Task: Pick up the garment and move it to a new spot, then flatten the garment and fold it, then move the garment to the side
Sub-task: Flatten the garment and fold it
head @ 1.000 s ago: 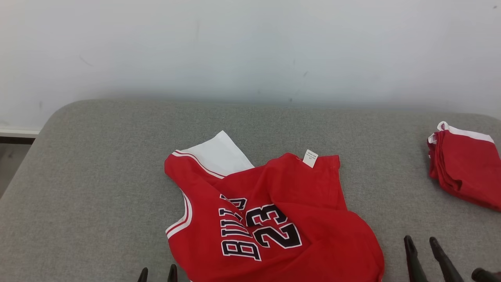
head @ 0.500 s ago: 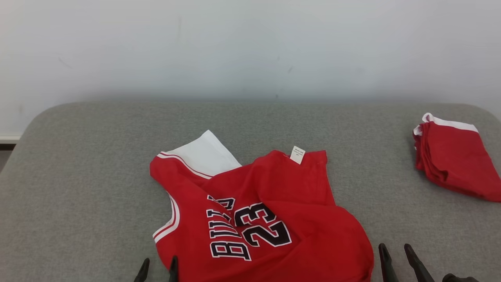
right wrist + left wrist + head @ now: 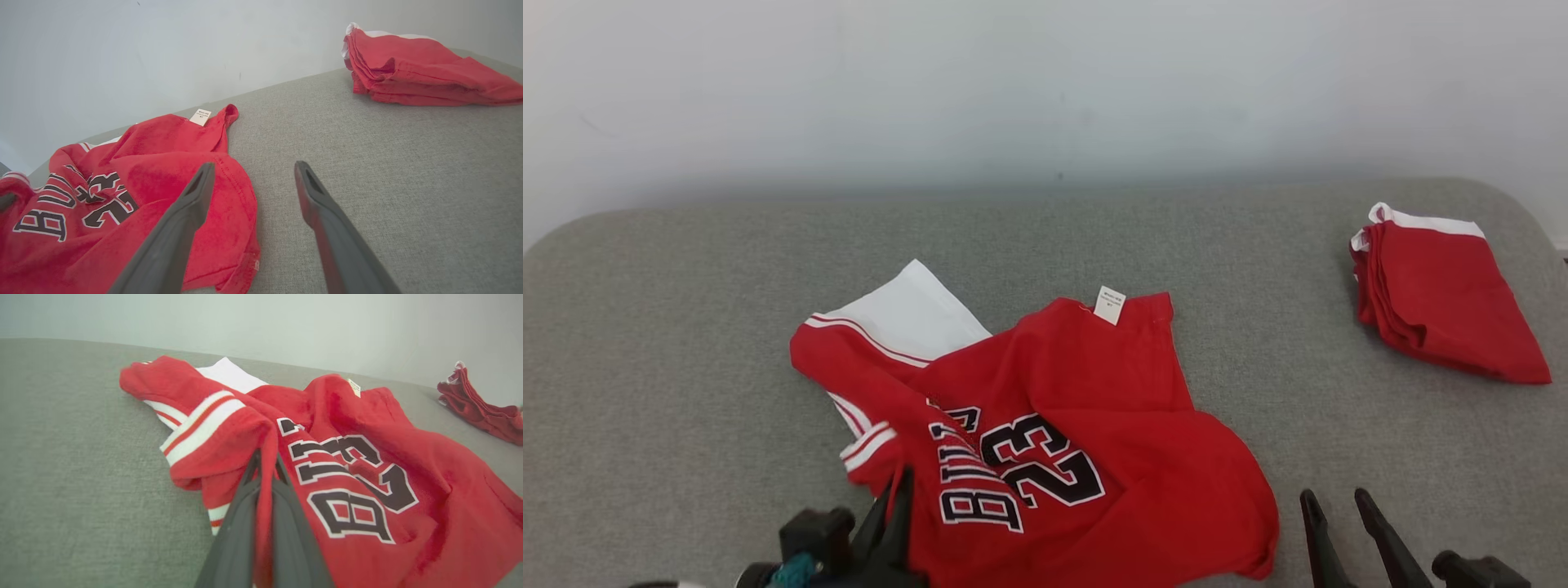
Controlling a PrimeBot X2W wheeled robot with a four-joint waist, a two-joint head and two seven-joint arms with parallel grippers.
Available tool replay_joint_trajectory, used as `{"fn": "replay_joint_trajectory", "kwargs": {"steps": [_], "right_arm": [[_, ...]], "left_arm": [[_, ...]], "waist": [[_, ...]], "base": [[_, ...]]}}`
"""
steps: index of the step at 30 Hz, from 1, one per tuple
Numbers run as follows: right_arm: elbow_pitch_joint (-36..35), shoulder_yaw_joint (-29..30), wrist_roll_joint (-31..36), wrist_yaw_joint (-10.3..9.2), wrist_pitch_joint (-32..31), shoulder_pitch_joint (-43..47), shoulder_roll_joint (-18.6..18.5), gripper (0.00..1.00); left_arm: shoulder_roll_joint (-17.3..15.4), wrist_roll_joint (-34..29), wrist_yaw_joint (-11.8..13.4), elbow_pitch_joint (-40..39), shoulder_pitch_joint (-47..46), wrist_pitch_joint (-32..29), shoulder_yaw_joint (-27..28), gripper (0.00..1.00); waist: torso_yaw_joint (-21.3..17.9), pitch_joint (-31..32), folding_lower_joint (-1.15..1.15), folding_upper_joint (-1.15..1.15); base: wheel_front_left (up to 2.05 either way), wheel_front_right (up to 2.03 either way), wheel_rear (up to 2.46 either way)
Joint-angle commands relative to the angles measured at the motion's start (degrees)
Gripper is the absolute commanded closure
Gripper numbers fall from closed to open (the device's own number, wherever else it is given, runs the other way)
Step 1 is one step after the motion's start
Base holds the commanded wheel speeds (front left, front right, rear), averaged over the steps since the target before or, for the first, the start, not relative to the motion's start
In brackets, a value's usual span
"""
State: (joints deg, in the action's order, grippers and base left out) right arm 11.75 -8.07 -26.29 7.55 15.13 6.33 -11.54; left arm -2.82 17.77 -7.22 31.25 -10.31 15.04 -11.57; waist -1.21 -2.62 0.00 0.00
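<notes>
My left gripper (image 3: 267, 457) is pinched shut on the crumpled red jersey (image 3: 1078, 425) beside its striped trim, mid-way across the table (image 3: 686, 327); light and floppy, it will likely sag, so my wide-open, empty right gripper (image 3: 1333, 495) should take the hem.

- Wall (image 3: 1045, 82) behind: plain, pale off-white with a cool tint and a few faint scuff marks.
- Tabletop (image 3: 670, 343): covered in grey woven fabric, with rounded far corners and its far edge against the wall.
- Soft shadow band low on the wall, just above the tabletop's far edge.
- Light is soft and even, brightest on the upper wall.
</notes>
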Motion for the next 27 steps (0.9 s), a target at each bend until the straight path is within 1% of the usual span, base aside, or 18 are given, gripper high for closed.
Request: {"fn": "replay_joint_trajectory", "kwargs": {"steps": [1, 6, 12, 13, 14, 15, 17, 20, 25, 27], "right_arm": [[-0.21, -0.18, 0.35, -0.15, 0.00, -1.09, -0.10, 0.00], [0.37, -0.91, 0.94, -0.16, 0.00, -3.67, 0.00, 0.00], [1.72, -1.27, 1.95, -0.15, 0.00, -5.31, 0.74, 0.00], [1.99, -1.40, 2.09, -0.16, 0.01, -5.44, 0.82, 0.00], [2.24, -1.38, 2.23, -0.16, 0.01, -5.56, 0.91, 0.00], [2.39, -1.24, 2.19, -0.15, 0.01, -5.57, 1.02, 0.00], [2.65, -0.74, 2.23, -0.15, 0.01, -4.96, 1.45, 0.00], [2.86, -0.73, 2.21, -0.16, 0.01, -4.07, 1.71, 0.00], [2.82, -0.50, 2.28, -0.15, 0.01, -3.00, 2.25, 0.00], [2.82, -0.45, 2.31, -0.16, 0.01, -2.49, 2.39, 0.00]], "left_arm": [[-0.13, -0.24, -0.27, 0.07, -1.36, 0.14, -0.35, 1.00], [-0.09, 0.10, -0.25, 3.82, -7.05, 0.14, -3.52, 1.00], [-0.16, 3.33, -0.19, 11.15, -13.56, 0.14, -10.47, 1.00], [-0.16, 4.11, -0.20, 12.34, -14.34, 0.14, -11.38, 0.76], [-0.16, 4.75, -0.20, 13.74, -14.91, 0.14, -12.12, 0.55], [-0.16, 5.20, -0.20, 14.34, -15.59, 0.14, -12.76, 0.00], [-0.14, 5.86, -0.19, 14.87, -15.30, 0.14, -13.55, 0.00], [-0.17, 5.57, 0.20, 12.95, -13.41, 0.14, -12.98, 0.00], [-0.19, 4.58, 0.96, 6.64, -7.36, 0.14, -10.19, 0.00], [-0.61, 3.72, 0.90, 4.28, -4.28, 0.14, -9.28, 0.00]], "waist": [[-0.82, -0.81, 0.00, 0.00], [-3.18, -2.28, 0.00, 0.00], [-4.08, -2.94, 0.00, 0.00], [-3.96, -2.90, 0.00, 0.00], [-3.76, -2.79, 0.00, 0.00], [-3.42, -2.72, 0.00, 0.00], [-1.91, -2.35, 0.00, 0.00], [-0.08, -1.64, 0.00, 0.00], [2.54, -0.13, 0.00, 0.00], [3.30, 0.29, 0.00, 0.00]], "base": [[0.00, 0.00, 0.00], [0.00, 0.00, 0.00], [0.00, 0.00, 0.00], [0.00, 0.00, 0.00], [0.00, 0.00, 0.00], [0.00, 0.00, 0.00], [0.00, 0.00, 0.00], [0.00, 0.00, 0.00], [0.00, 0.00, 0.00], [0.00, 0.00, 0.00]]}}
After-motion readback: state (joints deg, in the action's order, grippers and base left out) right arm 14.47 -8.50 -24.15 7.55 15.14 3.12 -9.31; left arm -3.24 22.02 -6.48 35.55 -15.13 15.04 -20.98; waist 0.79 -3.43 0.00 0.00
